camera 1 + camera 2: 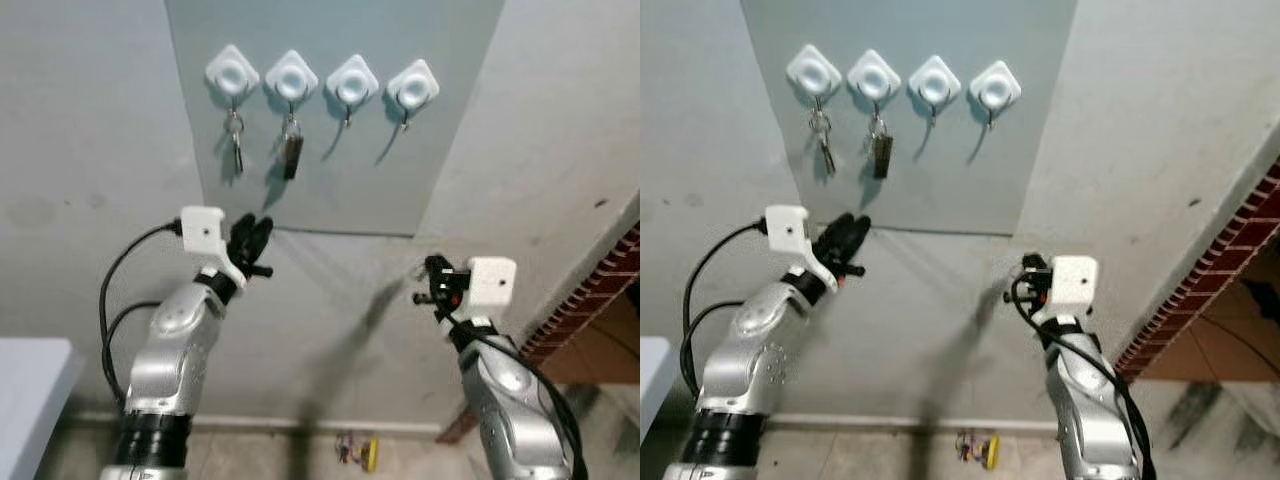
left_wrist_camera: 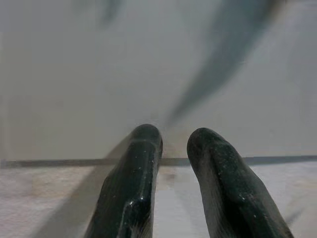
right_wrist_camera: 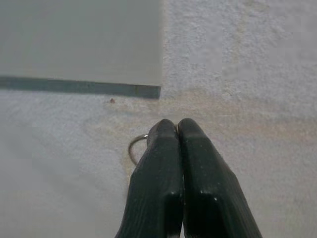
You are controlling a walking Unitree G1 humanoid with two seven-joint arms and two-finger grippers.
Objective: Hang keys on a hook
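Note:
Four white hooks sit in a row on a grey wall panel (image 1: 440, 120). Keys (image 1: 236, 142) hang from the leftmost hook (image 1: 232, 74), and a second set of keys (image 1: 291, 152) hangs from the hook beside it (image 1: 291, 77). The two right hooks (image 1: 352, 83) (image 1: 413, 86) are bare. My left gripper (image 1: 260, 232) is raised just below the panel's lower edge, its fingers (image 2: 143, 148) slightly open with nothing between them. My right gripper (image 1: 431, 270) is lower and to the right, shut on a thin metal key ring (image 3: 132, 148) that pokes out beside its fingers (image 3: 198, 163).
The panel's lower corner (image 3: 156, 90) lies just ahead of the right gripper. A brick wall edge (image 1: 600, 285) runs down the right. A white table corner (image 1: 30, 385) stands at the lower left. A small yellow object (image 1: 366, 452) lies on the floor.

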